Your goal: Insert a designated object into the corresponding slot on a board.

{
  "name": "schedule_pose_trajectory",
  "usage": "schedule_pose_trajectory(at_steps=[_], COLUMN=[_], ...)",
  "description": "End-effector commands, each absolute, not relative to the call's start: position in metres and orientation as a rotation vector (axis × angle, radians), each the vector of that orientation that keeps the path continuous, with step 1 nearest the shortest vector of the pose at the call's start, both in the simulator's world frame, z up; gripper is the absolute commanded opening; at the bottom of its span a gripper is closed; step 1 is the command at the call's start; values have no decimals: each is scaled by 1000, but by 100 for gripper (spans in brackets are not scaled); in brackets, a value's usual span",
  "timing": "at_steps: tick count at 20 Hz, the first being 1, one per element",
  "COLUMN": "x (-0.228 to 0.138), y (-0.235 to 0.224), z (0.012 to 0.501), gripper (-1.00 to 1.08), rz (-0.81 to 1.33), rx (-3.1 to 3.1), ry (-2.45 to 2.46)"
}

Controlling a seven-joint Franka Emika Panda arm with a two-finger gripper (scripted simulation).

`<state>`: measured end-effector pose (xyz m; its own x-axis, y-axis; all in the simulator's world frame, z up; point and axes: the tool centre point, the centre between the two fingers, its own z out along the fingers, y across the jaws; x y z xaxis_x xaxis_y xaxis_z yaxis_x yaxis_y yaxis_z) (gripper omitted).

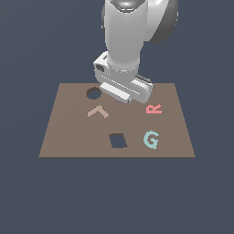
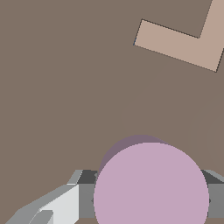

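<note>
Insertion not yet done: the hole in the board stood empty. The disc sat between the fingers of the pincer, apparently gripped and lifted slightly, a shadow showing beneath it. It hung just beside the hole, toward the exterior view's right. Left: shift across, lower, release.

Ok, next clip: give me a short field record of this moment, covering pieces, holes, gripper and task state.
board: brown rectangular board
holes: round hole, square hole, both empty
disc: lilac-pink disc between the gripper fingers, appears lifted off the board
other pieces: tan L-shaped piece, pink letter R, teal letter G
task state: disc not yet inserted
</note>
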<state>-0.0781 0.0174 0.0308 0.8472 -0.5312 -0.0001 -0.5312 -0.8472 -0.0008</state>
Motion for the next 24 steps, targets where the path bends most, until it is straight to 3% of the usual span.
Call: schedule_pose_trajectory(at_steps=[1,24], x=[-77,-53], y=[17,-21], z=[31,35], gripper=[-100,-100], rz=[-1,-3], rx=[-3010,-2515], ry=[895,1880])
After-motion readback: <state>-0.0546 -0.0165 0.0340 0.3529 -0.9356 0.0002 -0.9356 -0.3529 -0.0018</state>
